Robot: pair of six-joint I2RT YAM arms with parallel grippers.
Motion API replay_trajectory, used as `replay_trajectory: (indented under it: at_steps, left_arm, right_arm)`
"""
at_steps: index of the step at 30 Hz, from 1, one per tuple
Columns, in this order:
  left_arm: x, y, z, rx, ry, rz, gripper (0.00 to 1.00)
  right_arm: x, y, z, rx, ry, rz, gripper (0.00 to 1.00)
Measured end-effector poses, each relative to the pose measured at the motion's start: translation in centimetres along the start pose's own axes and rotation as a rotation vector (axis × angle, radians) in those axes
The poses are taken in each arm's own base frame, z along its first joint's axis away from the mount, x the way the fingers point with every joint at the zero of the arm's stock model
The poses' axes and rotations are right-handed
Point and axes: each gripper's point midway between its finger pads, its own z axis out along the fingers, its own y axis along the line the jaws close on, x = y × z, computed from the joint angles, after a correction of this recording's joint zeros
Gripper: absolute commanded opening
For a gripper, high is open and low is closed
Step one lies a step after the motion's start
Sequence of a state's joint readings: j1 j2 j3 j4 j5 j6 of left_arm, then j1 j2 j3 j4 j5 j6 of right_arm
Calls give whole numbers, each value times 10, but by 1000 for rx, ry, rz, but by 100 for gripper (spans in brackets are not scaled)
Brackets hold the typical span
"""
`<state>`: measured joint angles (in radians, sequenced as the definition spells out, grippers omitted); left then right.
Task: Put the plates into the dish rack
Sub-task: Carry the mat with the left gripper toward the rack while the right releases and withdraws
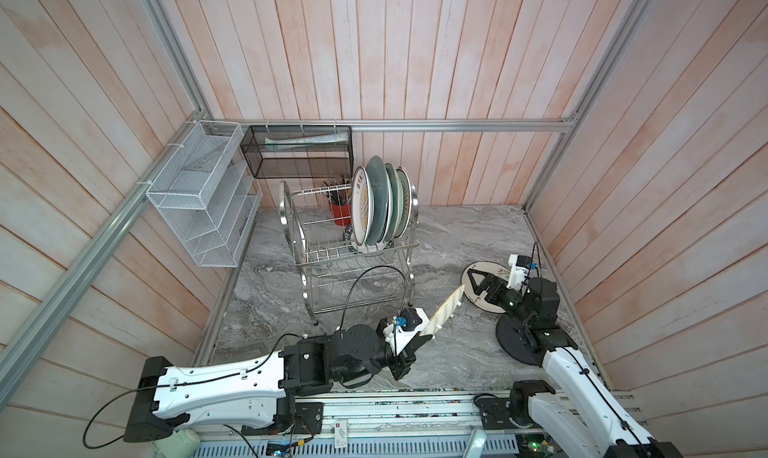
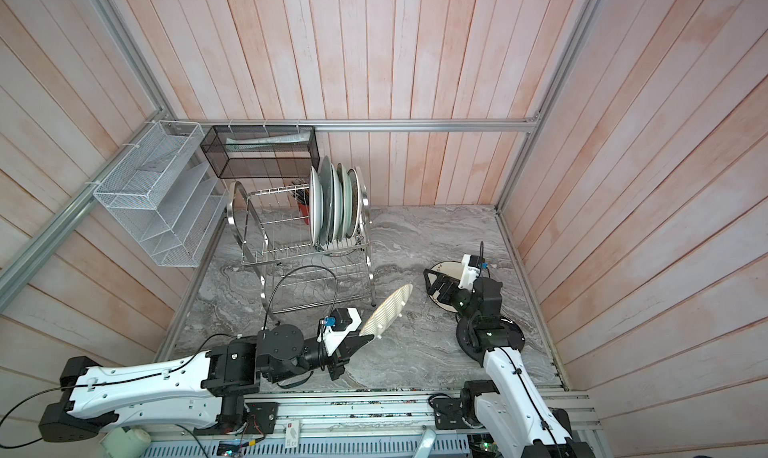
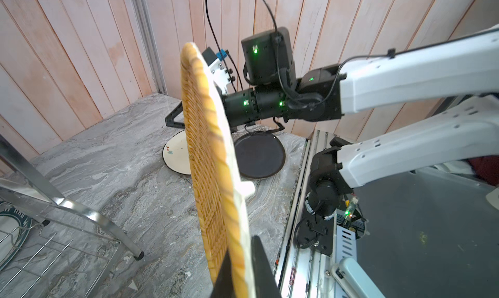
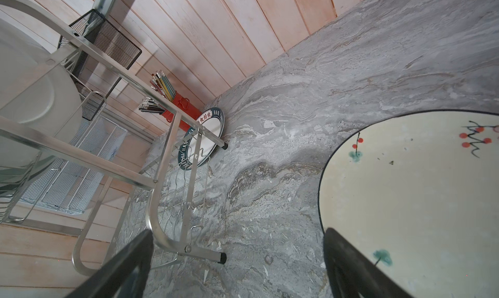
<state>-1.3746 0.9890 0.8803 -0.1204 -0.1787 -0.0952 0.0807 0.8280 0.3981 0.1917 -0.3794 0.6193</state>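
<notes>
The grey counter [image 1: 457, 236] carries the dish rack [image 1: 293, 227] at the back. Plates [image 1: 380, 202] stand on edge in its top shelf, packed so close I can't count them. Near the right wall a cream flower plate [image 4: 405, 188] lies flat under the right tool [image 1: 474, 283], whose fingers are wide apart. The arm hides most of a black plate [image 3: 259, 156] beside it. The left tool [image 2: 368, 339] is clamped on the yellow woven disc [image 1: 445, 310], held up near the rack.
</notes>
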Motion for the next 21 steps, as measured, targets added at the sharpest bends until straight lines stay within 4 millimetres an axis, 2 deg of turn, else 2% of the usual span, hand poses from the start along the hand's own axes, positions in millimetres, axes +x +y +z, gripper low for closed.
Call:
replay_trajectory:
  at_steps: [2,6,11,17,21]
  left_arm:
    - [-20,-4,-2,17,-35,-9,0]
    - [-74,-9,-10,35,-155,-29,0]
    - [-133,-4,-19,-8,-294,-46,0]
    - [-197,23,-37,-174,-421,-68,0]
    - [-232,47,-61,-297,-500,-85,0]
  right_arm:
    - [1,0,0,-7,-5,-5,98]
    - [2,-1,0,-22,-25,-15,98]
    - [13,-5,-4,-34,-32,-20,98]
    - [29,4,-5,-85,-19,-41,98]
    - [35,16,-3,-124,-4,-66,98]
